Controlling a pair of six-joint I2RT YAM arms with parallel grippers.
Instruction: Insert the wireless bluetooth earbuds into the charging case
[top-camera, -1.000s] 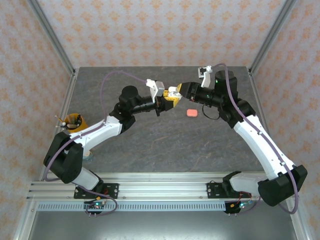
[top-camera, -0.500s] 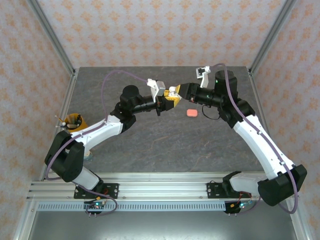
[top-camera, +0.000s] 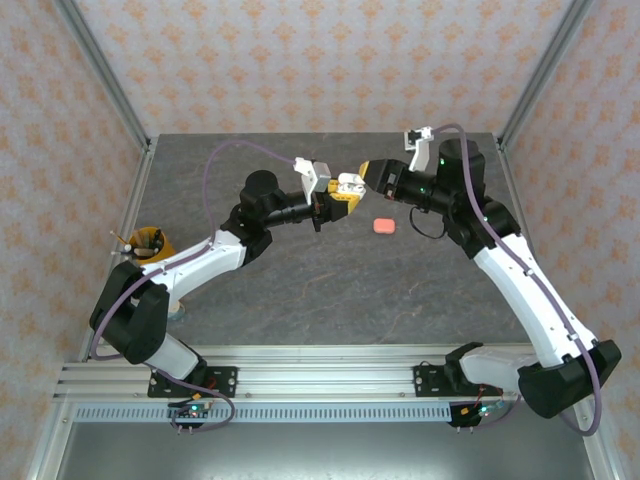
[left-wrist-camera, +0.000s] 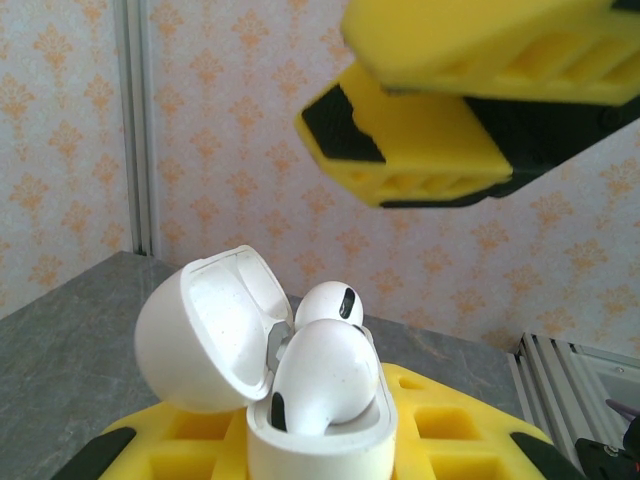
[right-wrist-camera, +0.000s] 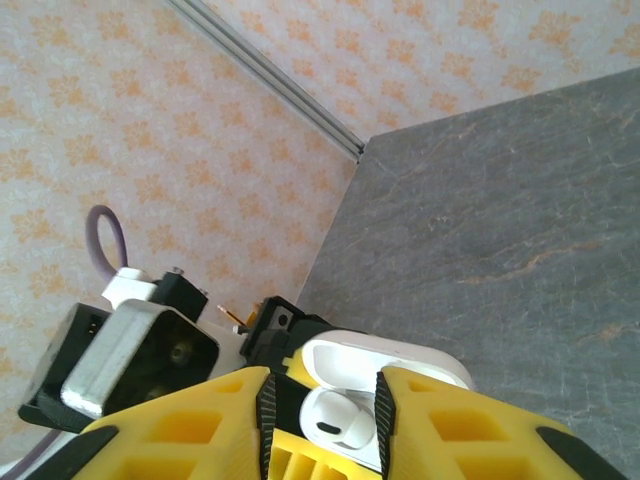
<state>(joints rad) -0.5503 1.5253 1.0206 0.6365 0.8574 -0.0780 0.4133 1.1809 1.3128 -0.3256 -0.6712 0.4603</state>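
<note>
Above the far half of a grey counter, an open white charging case is held in the air. The left fingers are clamped on the case's base. The right fingers hover just beside the case, slightly apart and not touching it. A small coral-pink case lies on the counter near the white case, to its right. Two white earbuds sit inside the white case.

**Case and fingers partly out of sight**

In the left wrist view, the white charging case runs off the lower edge, and the stems of its earbuds are sunk inside it. The right gripper above is blurred and cropped. From overhead, the pink case is too small to read.
</note>
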